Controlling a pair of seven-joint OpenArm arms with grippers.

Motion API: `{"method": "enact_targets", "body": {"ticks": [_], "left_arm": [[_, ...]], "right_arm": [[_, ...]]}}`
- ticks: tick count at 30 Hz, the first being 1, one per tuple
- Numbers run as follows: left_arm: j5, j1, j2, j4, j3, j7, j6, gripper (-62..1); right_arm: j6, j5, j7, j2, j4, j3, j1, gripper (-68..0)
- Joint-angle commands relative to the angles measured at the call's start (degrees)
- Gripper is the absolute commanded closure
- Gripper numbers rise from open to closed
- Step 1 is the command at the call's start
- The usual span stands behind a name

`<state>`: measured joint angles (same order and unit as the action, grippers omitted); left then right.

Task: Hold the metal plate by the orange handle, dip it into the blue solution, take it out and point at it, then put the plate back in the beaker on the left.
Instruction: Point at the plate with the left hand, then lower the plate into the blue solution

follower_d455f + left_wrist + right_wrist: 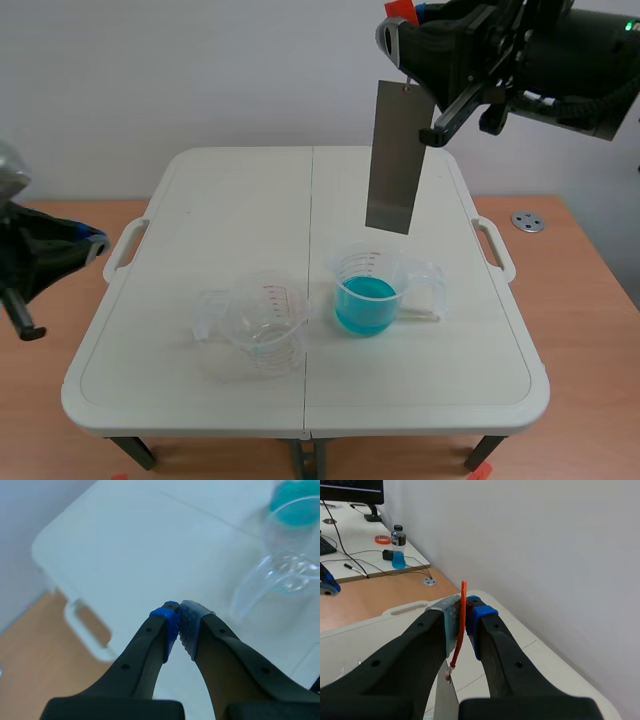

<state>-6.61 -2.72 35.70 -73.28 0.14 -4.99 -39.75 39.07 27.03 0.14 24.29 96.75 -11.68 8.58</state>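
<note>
Right gripper (466,617) is pinching the orange handle (462,630). The metal plate (393,160) hangs high and slightly tilted, its lower edge above the blue solution beaker (365,297), not in it. Risk as I see it: the thin handle lets the plate swing (loose hang, I'd guess), so coming down could clip the rim and tip blue solution toward the empty beaker (262,328) just beside it. Left gripper (179,616) is pressed together, off the table (230,190).

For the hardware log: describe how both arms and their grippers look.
Both arms are black. The left gripper has two thick black fingers with round holes, one pad blue, the other grey and dotted. The right gripper matches: one blue pad, one grey-green. The right arm carries black cables and a green light.
</note>
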Motion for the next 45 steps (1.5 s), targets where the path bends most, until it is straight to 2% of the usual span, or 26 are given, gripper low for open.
{"method": "enact_targets", "body": {"ticks": [1, 4, 9, 21, 26, 32, 35, 45], "left_arm": [[1.11, 2.51, -1.92, -0.35, 1.25, -0.79, -0.13, -1.2], [3.52, 5.9, -5.07, -0.35, 5.38, 0.83, -0.13, -1.2], [3.67, 10.32, -10.01, -0.35, 9.09, 2.29, -0.13, -1.2], [10.84, 14.99, -19.45, 0.31, 16.48, 6.36, -0.13, -1.2], [11.5, 15.28, -21.68, 0.31, 17.49, 6.56, -0.13, -1.2], [14.95, 15.28, -23.52, 0.31, 18.25, 6.56, -0.13, -1.2], [15.3, 15.3, -23.8, 0.31, 19.15, 6.56, -0.13, -1.2], [17.27, 15.28, -25.86, 0.31, 19.23, 6.56, 2.99, -1.2]], "right_arm": [[0.04, 0.63, 1.18, 0.26, 0.24, 0.42, 1.14, -1.3], [0.04, 0.63, 1.29, 0.13, 0.22, 0.33, 1.11, -1.3], [0.04, 0.61, 1.25, 0.13, 0.2, -0.42, 1.49, -1.3], [0.02, 0.61, 1.25, 0.13, 0.2, -0.76, 1.77, -1.3], [0.02, 0.61, 1.09, 0.13, 0.2, -0.76, 1.77, -1.3], [0.02, 0.61, 1.05, 0.13, 0.2, -0.76, 1.75, -1.3], [0.02, 0.61, 1.05, 0.13, 0.2, -0.76, 1.75, -1.3], [0.02, 0.61, 0.74, 0.13, 0.2, -0.76, 1.75, -1.3]]}}
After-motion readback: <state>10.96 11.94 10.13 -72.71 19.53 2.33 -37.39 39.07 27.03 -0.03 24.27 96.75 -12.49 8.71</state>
